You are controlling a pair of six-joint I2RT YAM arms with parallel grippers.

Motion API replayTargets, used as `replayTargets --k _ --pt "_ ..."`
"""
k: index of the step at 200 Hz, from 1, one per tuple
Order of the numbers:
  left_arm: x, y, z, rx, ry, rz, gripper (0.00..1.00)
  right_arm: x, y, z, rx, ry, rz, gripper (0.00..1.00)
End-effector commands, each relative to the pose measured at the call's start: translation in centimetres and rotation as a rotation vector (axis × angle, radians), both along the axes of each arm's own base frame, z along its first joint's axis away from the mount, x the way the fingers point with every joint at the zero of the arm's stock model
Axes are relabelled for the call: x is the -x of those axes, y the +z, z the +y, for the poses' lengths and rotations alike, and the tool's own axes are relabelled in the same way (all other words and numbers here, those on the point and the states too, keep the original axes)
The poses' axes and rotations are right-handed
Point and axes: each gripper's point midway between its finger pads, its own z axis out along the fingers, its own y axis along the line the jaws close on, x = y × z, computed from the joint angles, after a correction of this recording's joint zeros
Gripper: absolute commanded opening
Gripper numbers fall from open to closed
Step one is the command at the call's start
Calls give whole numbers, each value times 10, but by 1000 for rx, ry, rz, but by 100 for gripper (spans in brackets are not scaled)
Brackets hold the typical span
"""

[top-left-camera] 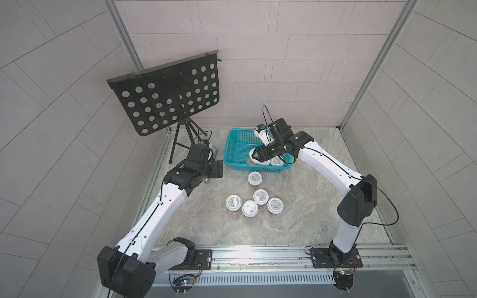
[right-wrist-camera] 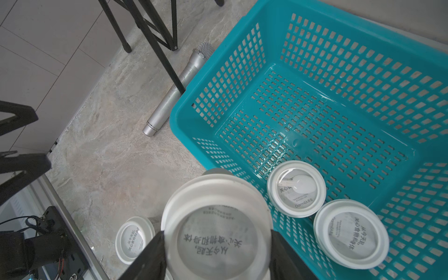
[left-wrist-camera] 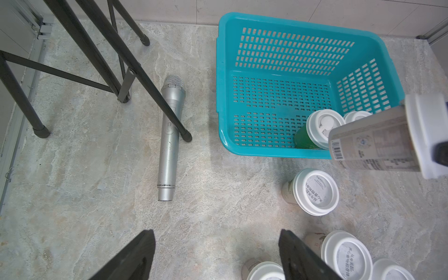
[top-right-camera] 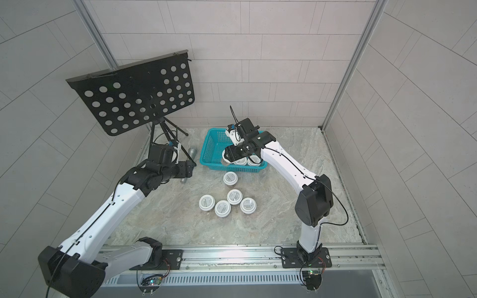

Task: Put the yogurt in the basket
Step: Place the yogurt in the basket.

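Hanging over the middle of the teal basket's near side, the right claw (top-left-camera: 255,156) is clamped on the held yogurt cup (top-left-camera: 250,162), as both top views show. The two yogurt cups (top-left-camera: 276,161) already inside stand against the near wall, just right of it. On the counter (top-left-camera: 309,206) the lone yogurt cup (top-left-camera: 255,178) sits just outside that near wall. The four yogurt cups (top-left-camera: 249,208) cluster nearer still, apart from the basket. The left claw (top-left-camera: 219,169) hovers left of the basket, near the foot of a black music stand (top-left-camera: 167,95). A top view also shows a silver microphone (top-right-camera: 192,154) between that claw and the basket.

In the left wrist view, the left claw (left-wrist-camera: 215,257) has its fingers (left-wrist-camera: 138,254) apart, with counter and part of a yogurt cup between them. The microphone (left-wrist-camera: 169,135) lies beside the basket (left-wrist-camera: 223,97), a stand leg crossing over it. The held yogurt cup (left-wrist-camera: 375,143) hangs tilted above the near rim, and the lone yogurt cup (left-wrist-camera: 315,191) stands upright on the counter.

In the right wrist view, black fingers (right-wrist-camera: 150,257) of the right claw (right-wrist-camera: 218,254) press either side of the held yogurt cup (right-wrist-camera: 218,232) at its white lid. The two yogurt cups (right-wrist-camera: 296,188) (right-wrist-camera: 350,235) stand upright on the mesh floor, just beside each other.
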Motion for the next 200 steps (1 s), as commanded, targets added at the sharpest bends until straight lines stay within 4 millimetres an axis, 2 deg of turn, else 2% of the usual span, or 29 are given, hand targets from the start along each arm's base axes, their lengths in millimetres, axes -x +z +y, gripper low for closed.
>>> replayTargets --k 1,57,92,154,200 --pt "0 2 3 0 5 -14 87 -21 2 0 0 -66 -37 63" --pt "-1 1 3 9 7 -10 87 -53 -21 4 57 -132 -44 63" --pt "-1 0 3 14 5 -7 87 -66 -41 8 115 -134 -28 63" --pt "-2 0 4 20 7 -6 87 -71 -71 23 224 -95 -5 63" --pt "-1 0 4 24 8 -5 87 -72 -91 26 287 -86 4 63"
